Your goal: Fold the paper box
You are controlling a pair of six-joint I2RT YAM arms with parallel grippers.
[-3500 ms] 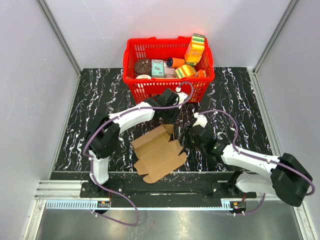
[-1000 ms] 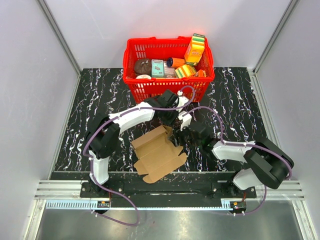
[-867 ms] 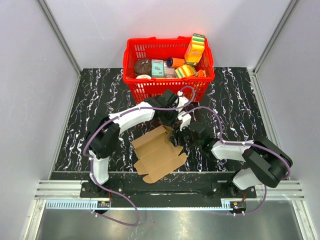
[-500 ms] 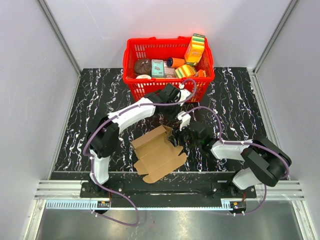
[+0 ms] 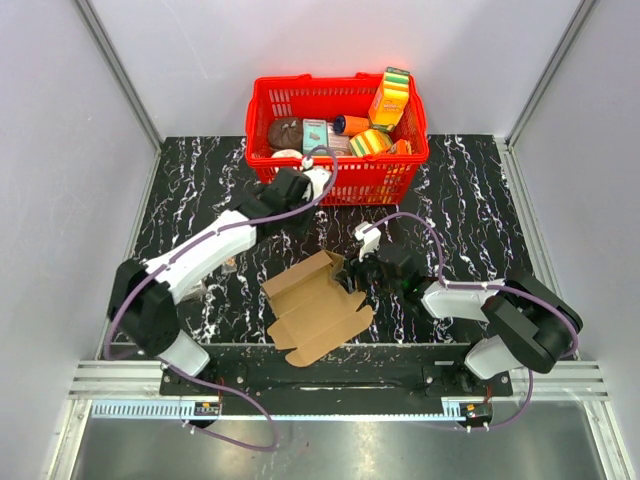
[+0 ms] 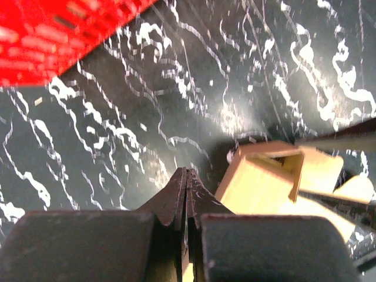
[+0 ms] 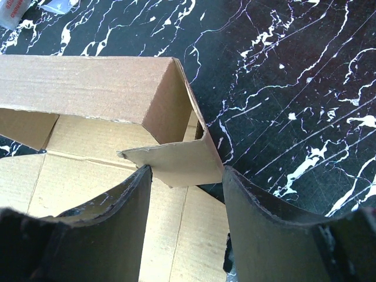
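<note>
The paper box (image 5: 315, 305) lies half formed on the black marbled table, a brown cardboard sheet with one raised wall (image 7: 88, 88) along its far side. My right gripper (image 5: 352, 276) is at the box's right edge. In the right wrist view it (image 7: 187, 173) stands open astride a small side flap (image 7: 176, 161), and the left finger (image 7: 117, 217) touches the flap's tip. My left gripper (image 5: 285, 207) is off the box, up near the basket. Its jaws (image 6: 187, 173) are shut with nothing between them. The box (image 6: 264, 182) shows to its lower right.
A red plastic basket (image 5: 390, 175) full of colourful packages stands at the back of the table, and its wall (image 6: 53, 35) shows close to the left gripper. Grey walls enclose the table on three sides. Both arm bases sit on the rail at the near edge.
The left arm has swung up and to the left, away from the box's raised wall toward the basket front. The right gripper has stayed at the side flap.
</note>
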